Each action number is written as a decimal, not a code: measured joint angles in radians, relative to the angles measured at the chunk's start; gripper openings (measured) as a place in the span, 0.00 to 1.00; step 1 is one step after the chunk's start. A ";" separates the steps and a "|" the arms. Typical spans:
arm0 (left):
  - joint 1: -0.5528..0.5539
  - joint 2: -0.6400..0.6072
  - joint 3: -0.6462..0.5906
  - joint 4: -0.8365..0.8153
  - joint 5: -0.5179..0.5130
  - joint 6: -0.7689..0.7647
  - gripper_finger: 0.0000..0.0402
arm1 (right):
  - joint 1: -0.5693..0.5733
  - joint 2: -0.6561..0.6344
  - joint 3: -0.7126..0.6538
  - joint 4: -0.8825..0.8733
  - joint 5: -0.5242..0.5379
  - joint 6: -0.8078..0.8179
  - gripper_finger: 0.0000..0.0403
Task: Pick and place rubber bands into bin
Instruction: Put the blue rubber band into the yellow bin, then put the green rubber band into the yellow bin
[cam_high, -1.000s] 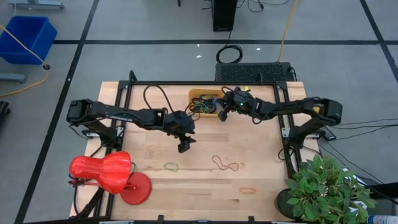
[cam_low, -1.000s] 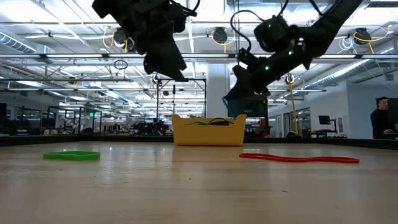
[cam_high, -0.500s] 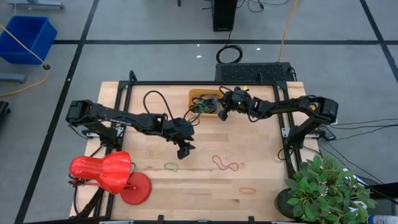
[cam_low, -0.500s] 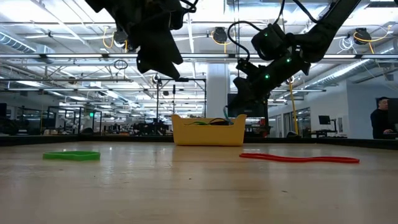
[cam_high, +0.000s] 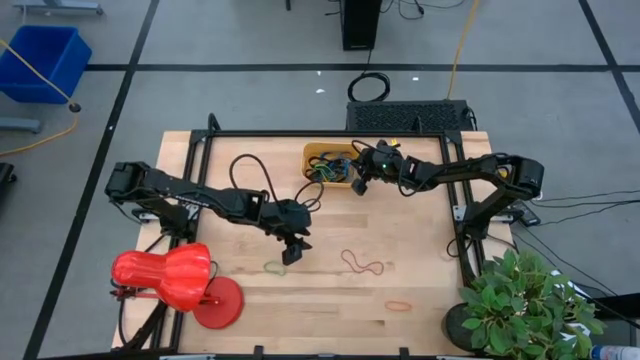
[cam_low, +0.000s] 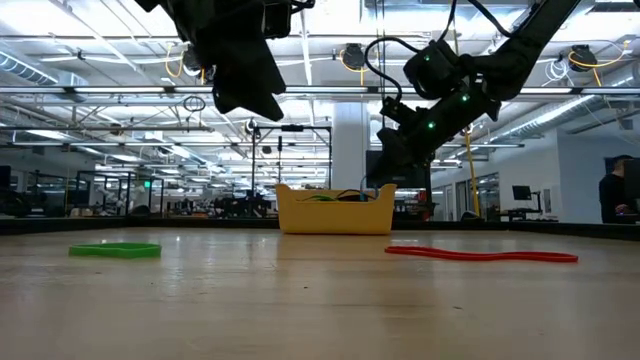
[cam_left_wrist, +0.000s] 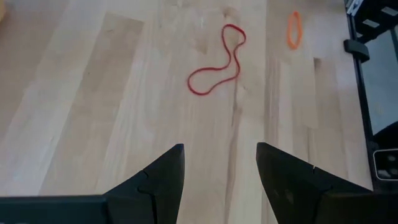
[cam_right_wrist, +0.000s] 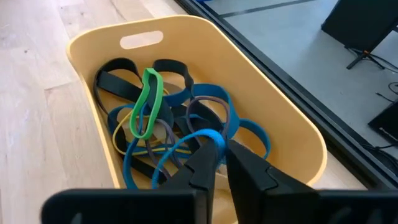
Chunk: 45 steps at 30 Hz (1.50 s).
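The surface (cam_left_wrist: 93, 93) is pale wood with visible grain and plank seams, smooth with a faint sheen. The bin (cam_right_wrist: 273, 124) looks like smooth orange-yellow plastic, softly glossy. The rubber bands (cam_right_wrist: 161, 124) inside it are matt elastic, flat strips in black, blue and green; the red loop (cam_left_wrist: 214, 65) lying on the wood is thinner. Both arms are dark and matt. The lamp (cam_high: 165, 275) is shiny red.
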 joint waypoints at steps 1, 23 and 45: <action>-0.004 0.000 0.000 0.000 0.000 0.002 0.52 | 0.000 0.000 0.000 -0.003 0.000 0.000 0.10; -0.113 0.049 -0.002 -0.375 -0.100 0.044 0.52 | 0.000 0.000 -0.001 0.004 0.000 0.031 0.46; -0.163 0.287 0.003 -0.356 -0.039 0.069 0.51 | 0.000 0.000 -0.001 0.007 0.000 0.031 0.44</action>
